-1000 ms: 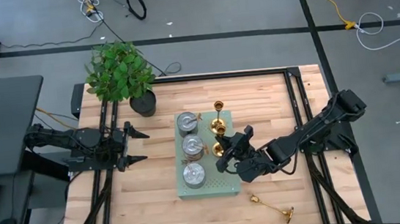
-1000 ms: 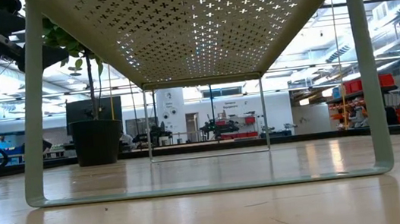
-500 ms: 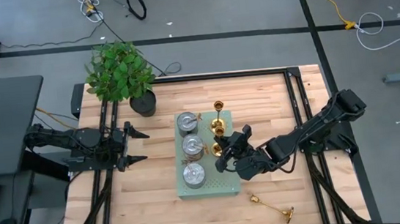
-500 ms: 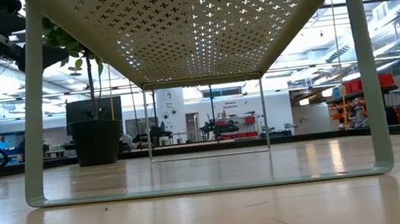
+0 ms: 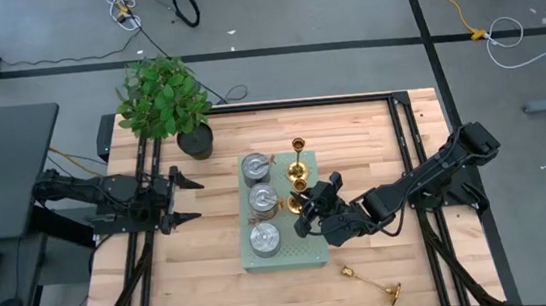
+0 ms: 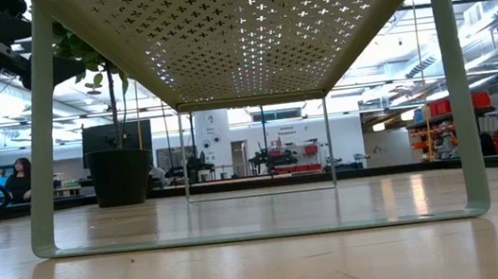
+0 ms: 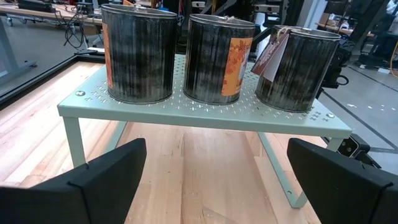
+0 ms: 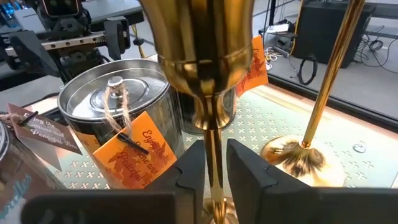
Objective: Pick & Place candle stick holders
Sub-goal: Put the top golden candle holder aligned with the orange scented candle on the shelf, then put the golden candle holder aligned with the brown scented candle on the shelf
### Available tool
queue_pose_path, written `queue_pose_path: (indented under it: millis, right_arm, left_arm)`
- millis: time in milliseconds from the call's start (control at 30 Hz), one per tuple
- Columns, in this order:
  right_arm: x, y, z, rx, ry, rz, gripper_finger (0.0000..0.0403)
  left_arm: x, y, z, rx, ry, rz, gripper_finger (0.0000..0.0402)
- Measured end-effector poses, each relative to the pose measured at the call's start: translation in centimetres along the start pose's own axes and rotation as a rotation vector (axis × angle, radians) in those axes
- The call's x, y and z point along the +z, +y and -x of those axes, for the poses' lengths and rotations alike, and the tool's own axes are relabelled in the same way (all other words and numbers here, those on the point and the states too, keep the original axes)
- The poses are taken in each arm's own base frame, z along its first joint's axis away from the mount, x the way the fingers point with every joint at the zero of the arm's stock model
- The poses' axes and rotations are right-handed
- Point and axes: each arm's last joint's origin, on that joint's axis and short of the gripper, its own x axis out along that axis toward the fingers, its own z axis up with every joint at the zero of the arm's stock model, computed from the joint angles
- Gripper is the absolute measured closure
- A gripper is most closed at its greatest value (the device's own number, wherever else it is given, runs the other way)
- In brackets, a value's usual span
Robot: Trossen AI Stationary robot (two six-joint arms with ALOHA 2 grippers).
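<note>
Two brass candle stick holders stand upright on the pale green perforated rack (image 5: pixel 293 257), along its right side. The farther one (image 5: pixel 299 161) rests on its round base (image 8: pixel 298 155). My right gripper (image 5: pixel 304 210) is at the nearer one (image 5: pixel 296 203), whose cup (image 8: pixel 199 37) fills the right wrist view. The gripper's fingers stand close on either side of its thin stem (image 8: pixel 212 149), slightly open, with a narrow gap showing. A third holder (image 5: pixel 371 282) lies on its side on the table near the front right. My left gripper (image 5: pixel 194 201) waits open, left of the rack.
Three metal tins (image 5: pixel 263 200) with paper tags stand in a row on the rack's left half, close beside the holders. A potted plant (image 5: pixel 162 98) is at the table's far left corner. A person (image 6: pixel 20 177) shows in the room behind.
A person has come into view at the left of the room behind the table.
</note>
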Motion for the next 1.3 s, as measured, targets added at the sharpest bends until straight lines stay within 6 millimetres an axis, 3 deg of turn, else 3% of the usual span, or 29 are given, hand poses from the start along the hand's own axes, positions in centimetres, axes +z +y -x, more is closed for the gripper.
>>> queue_pose_path:
  millis: [733, 1033, 1300]
  right_arm:
    - [0.8, -0.7, 1.0, 0.086, 0.096, 0.022, 0.0158]
    - [1.9, -2.9, 3.3, 0.152, 0.270, -0.005, 0.0158]
    - [1.3, -4.5, 5.9, 0.278, 0.643, -0.033, 0.0180]
  left_arm:
    - [0.0, 0.0, 0.0, 0.000, 0.000, 0.000, 0.0003]
    - [0.0, 0.0, 0.0, 0.000, 0.000, 0.000, 0.0003]
    - [0.0, 0.0, 0.0, 0.000, 0.000, 0.000, 0.0003]
